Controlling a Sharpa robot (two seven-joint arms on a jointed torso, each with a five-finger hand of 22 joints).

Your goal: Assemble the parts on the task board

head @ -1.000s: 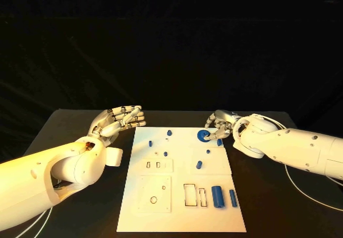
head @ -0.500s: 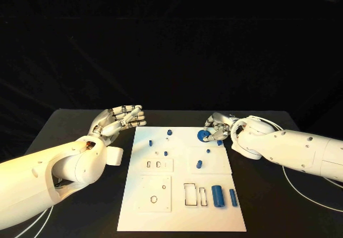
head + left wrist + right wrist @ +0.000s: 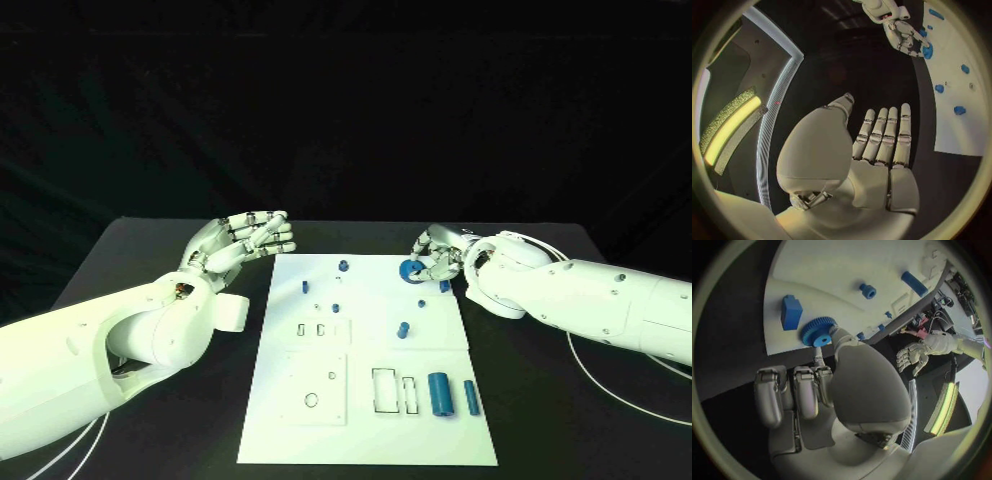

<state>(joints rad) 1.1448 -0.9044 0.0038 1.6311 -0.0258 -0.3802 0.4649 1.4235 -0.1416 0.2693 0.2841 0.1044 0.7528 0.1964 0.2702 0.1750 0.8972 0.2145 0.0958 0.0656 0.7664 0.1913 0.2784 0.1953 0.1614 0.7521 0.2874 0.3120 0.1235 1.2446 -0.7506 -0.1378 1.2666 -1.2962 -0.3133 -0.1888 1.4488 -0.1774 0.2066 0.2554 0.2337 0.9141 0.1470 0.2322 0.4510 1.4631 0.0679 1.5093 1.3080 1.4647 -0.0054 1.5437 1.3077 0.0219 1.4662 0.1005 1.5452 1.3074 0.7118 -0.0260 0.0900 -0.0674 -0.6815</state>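
The white task board point(image 3: 368, 420) lies in the middle of the black table. At its far right corner my right hand point(image 3: 441, 256) pinches a blue gear point(image 3: 413, 271) between thumb and a finger, low over the board. In the right wrist view the gear point(image 3: 819, 332) sits at the thumb tip, next to a blue block point(image 3: 791, 311). My left hand point(image 3: 245, 240) hovers off the board's far left corner, fingers slightly curled and close together, holding nothing. The left wrist view shows that open palm point(image 3: 873, 150) and, beyond it, the right hand point(image 3: 901, 32) at the gear point(image 3: 927, 50).
Small blue pegs point(image 3: 343, 266) point(image 3: 304, 288) point(image 3: 404, 330) stand on the board's far half. Two blue cylinders point(image 3: 440, 393) point(image 3: 470, 397) lie at the near right beside a rectangular slot point(image 3: 384, 392). A white cable point(image 3: 613, 385) runs over the table on the right.
The right hand has shifted very slightly while keeping the gear at the far right corner. The left hand has stayed where it was.
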